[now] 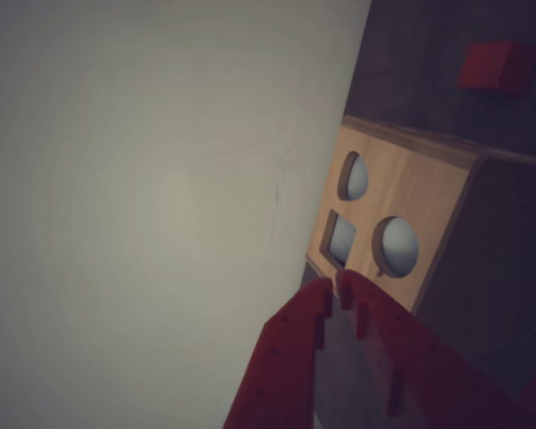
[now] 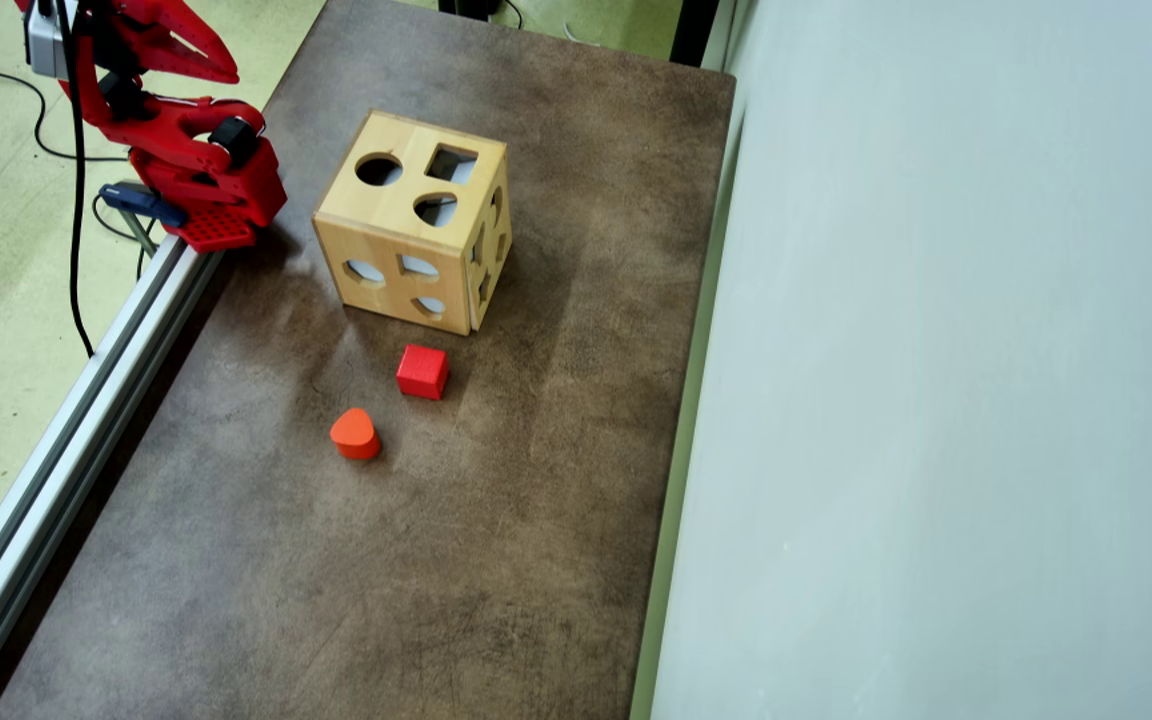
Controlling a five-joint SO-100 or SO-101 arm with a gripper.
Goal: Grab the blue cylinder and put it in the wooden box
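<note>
- The pincer (image 1: pixel 335 290) enters the wrist view from the bottom edge, its two red fingers meeting at the tips with nothing between them: clenched and empty.
- In the overhead view the gripper (image 2: pixel 211 45) is folded back at the table's (image 2: pixel 496 560) top left corner, well apart from every block.
- The blue cylinder appears in neither view. It is not on the bare table and not in the pincer; it may already be inside the wooden box (image 2: pixel 414 222), though the holes do not show it.
- The wooden box stands at about four o'clock from the arm's base in the overhead view; in the wrist view its holed face (image 1: pixel 384 214) sits at about one o'clock from the fingertips, just beyond them.
- The red cube (image 2: pixel 423 371) lies at six o'clock from the box, near it; the orange-red rounded block (image 2: pixel 355 433) lies at about seven o'clock from the cube.
- Judgement: the drop looks done, or the cylinder is hidden. A good step now is to confirm this through the round hole (image 2: pixel 379 169), and leave the two red blocks alone.
</note>
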